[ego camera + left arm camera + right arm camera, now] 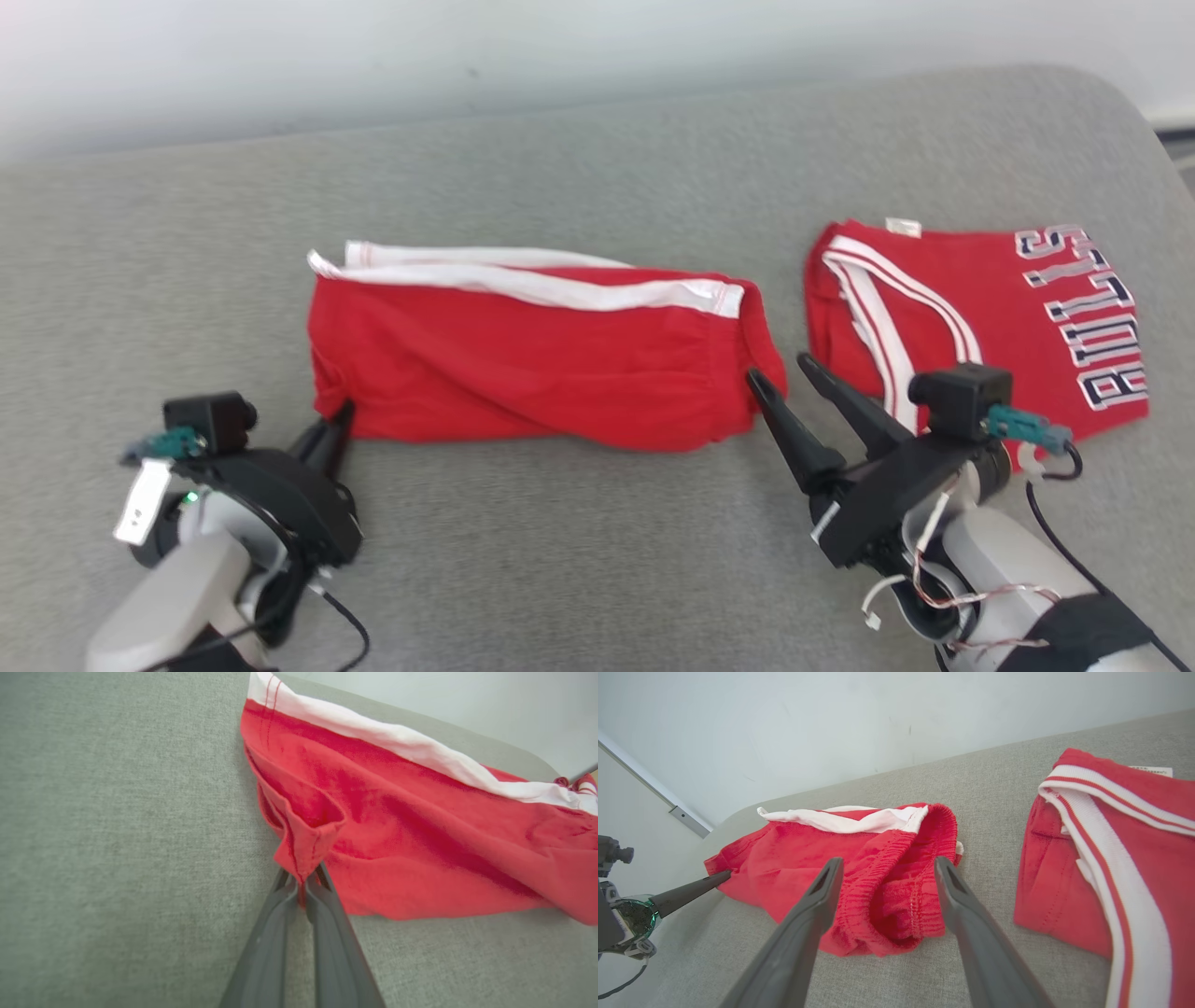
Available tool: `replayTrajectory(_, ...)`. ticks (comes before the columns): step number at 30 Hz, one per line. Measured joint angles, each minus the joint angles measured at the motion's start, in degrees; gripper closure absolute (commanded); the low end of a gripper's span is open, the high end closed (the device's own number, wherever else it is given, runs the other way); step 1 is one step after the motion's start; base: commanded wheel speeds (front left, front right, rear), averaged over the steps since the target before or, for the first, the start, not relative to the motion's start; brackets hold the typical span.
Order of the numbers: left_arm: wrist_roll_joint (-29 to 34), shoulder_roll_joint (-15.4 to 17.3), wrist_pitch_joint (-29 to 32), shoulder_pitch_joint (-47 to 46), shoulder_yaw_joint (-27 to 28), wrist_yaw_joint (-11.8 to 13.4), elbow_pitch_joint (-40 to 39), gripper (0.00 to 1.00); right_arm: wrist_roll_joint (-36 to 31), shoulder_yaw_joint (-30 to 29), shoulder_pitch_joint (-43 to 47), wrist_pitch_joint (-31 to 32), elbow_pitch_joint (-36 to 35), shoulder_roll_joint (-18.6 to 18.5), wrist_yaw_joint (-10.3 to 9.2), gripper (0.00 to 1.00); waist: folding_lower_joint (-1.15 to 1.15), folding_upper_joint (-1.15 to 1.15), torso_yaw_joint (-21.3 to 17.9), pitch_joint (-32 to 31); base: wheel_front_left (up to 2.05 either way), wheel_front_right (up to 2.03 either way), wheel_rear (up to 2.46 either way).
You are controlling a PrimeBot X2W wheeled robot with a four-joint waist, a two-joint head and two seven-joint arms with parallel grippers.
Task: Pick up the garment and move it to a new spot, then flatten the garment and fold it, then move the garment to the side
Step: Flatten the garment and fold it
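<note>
"BULLS", apparently, on red jersey (990, 313)

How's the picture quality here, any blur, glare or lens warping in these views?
Head view: soft overall, wall washed out, light even. Left wrist view: weave of the shorts crisp, left gripper slightly soft near the lens. Right wrist view: wide-angle stretch makes the right gripper loom large; jersey sharp, no glare.
</note>
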Motion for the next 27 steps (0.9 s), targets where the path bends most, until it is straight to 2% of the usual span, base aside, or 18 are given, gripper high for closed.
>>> replayTrajectory(10,-0.1,-1.1,-2.2,4.8,-0.6,0.0,0.1,1.00,1.0,-0.1,3.1,-0.1,0.5,-0.4,-0.08,0.00,0.00,0.00,4.5,-4.6,0.00,0.00,0.00)
replayTrajectory(19,-0.6,-0.9,-2.9,8.0,-0.6,0.0,-0.1,1.00,1.0,0.5,4.8,0.0,-0.4,0.1,-0.58,0.00,0.00,0.00,6.1,-7.2,0.00,0.00,0.00)
replayTrajectory(20,-0.6,-0.9,-2.9,8.1,-0.6,0.1,-0.1,0.64,1.0,0.6,4.9,0.0,-0.5,0.1,-0.58,0.00,0.00,-0.01,6.1,-7.3,0.00,0.00,0.00)
replayTrajectory(21,-0.6,-0.9,-3.0,8.2,-0.5,0.2,-0.1,0.02,1.0,0.6,5.0,0.1,-0.6,0.1,-0.60,0.00,0.00,0.00,6.1,-7.3,0.00,0.00,0.00)
replayTrajectory(27,-0.1,-1.5,-4.4,8.1,0.5,3.2,-0.8,0.00,0.7,0.6,5.0,0.0,-0.5,-0.3,-1.90,0.00,0.01,0.00,6.3,-7.4,0.00,0.00,0.00)
